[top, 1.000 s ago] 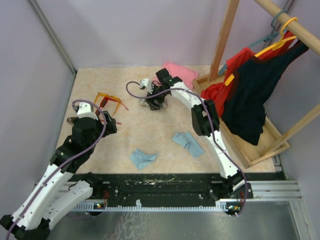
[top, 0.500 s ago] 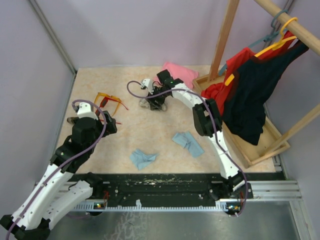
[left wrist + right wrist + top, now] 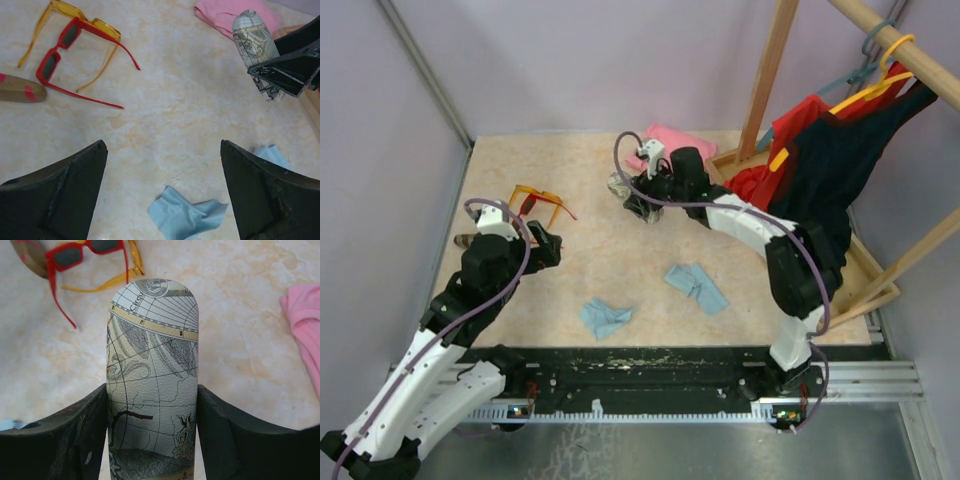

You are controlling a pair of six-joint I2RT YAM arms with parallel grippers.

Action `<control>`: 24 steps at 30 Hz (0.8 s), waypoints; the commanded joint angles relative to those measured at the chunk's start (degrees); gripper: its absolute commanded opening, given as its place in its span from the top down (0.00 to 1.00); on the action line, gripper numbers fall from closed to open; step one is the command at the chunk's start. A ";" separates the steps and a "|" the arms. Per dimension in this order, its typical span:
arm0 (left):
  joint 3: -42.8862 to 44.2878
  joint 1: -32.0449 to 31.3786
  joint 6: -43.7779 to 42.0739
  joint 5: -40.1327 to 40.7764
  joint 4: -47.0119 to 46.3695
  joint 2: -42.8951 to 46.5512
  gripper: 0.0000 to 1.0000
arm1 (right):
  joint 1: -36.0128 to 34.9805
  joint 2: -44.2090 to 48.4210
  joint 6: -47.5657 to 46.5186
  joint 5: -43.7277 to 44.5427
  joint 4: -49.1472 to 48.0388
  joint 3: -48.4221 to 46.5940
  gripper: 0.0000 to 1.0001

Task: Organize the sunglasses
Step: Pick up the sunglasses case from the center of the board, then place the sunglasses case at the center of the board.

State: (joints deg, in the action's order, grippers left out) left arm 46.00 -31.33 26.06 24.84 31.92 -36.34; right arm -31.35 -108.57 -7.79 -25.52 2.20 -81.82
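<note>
**A:** Any writing to read?

**B:** Only "Circ", in curved letters near the rounded top of the map-patterned case (image 3: 152,340). Remaining print too small to make out. No brand name legible anywhere.

**A:** Held by what?

**B:** Clamped in the right gripper (image 3: 152,390), one finger pressed against each long side. Upper centre of the overhead view.

**A:** And the left gripper (image 3: 162,150)?

**B:** Spread wide, grasping nothing, only table and a light blue cloth on it showing between the fingers. Left of centre in the overhead view.

**A:** Counts, nearest first?

**B:** Two light blue cloths, both crumpled: the near cloth (image 3: 605,318) at lower centre, the other cloth (image 3: 696,287) up and to the right, apart from it. Farther back, at upper left, two pairs of sunglasses: the orange-amber pair (image 3: 80,22) and the red pair (image 3: 62,47) with dark lenses. Arms unfolded, lying crossed and touching. Just beside them, at the left edge, one brown case (image 3: 20,89) with a red mark. Two cases in all, then. Farthest back, one pink cloth (image 3: 675,142) at top centre. At the right, one wooden rack (image 3: 765,70) hung with a red garment (image 3: 790,130) and a black garment (image 3: 830,180).
</note>
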 commanded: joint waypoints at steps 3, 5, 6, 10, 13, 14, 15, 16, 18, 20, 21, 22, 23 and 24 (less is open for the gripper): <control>-1.60 0.37 2.52 -9.93 -7.52 -0.61 0.01 | -0.20 19.92 25.88 -0.23 -31.45 21.22 0.87; -2.36 0.32 1.92 -12.48 -9.76 -0.53 0.01 | -0.20 26.19 30.98 -1.08 -37.40 27.66 0.89; -2.84 0.30 1.52 -13.92 -11.10 -0.30 0.01 | -0.20 28.50 33.03 -2.03 -39.79 30.55 0.90; -4.70 0.29 -0.13 -19.95 -16.62 0.95 0.01 | -0.49 38.03 36.55 -4.53 -43.44 38.46 0.91; -6.12 0.30 -0.99 -24.15 -20.67 1.88 0.00 | -1.03 45.28 36.12 -4.32 -42.76 42.72 0.93; -6.63 0.28 -1.18 -25.48 -22.09 2.15 0.01 | -1.21 47.31 35.92 -4.29 -42.37 43.67 0.93; -7.15 0.26 -1.31 -26.83 -23.51 2.33 0.01 | -1.29 49.24 35.66 -4.50 -41.91 44.37 0.93; -7.77 0.30 -1.60 -28.76 -25.43 2.63 0.01 | -1.40 50.96 35.49 -4.96 -41.70 45.05 0.94; -9.02 0.31 -2.19 -33.12 -30.10 3.40 0.01 | -1.72 53.94 35.01 -6.59 -41.99 46.18 0.94; -9.93 0.31 -2.65 -37.25 -35.03 3.92 0.01 | -2.06 55.99 34.43 -7.85 -42.26 47.06 0.94; -10.34 0.31 -2.75 -39.06 -37.99 4.05 0.01 | -2.11 56.76 34.16 -8.17 -42.16 47.36 0.94; -10.72 0.31 -3.00 -40.97 -40.27 4.03 0.01 | -2.13 57.33 34.16 -8.49 -42.43 47.63 0.94; -11.27 0.31 -3.53 -42.63 -42.93 4.01 0.01 | -2.18 57.77 34.14 -9.06 -42.73 47.85 0.94; -11.69 0.26 -3.48 -44.07 -45.10 3.83 0.01 | -2.20 58.14 34.16 -9.41 -42.97 47.92 0.94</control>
State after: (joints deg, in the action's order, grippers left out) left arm 35.57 -31.33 24.32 -9.47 0.71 -32.99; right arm -32.88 -52.51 26.39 -32.34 -35.81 -34.15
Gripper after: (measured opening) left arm 0.995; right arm 0.622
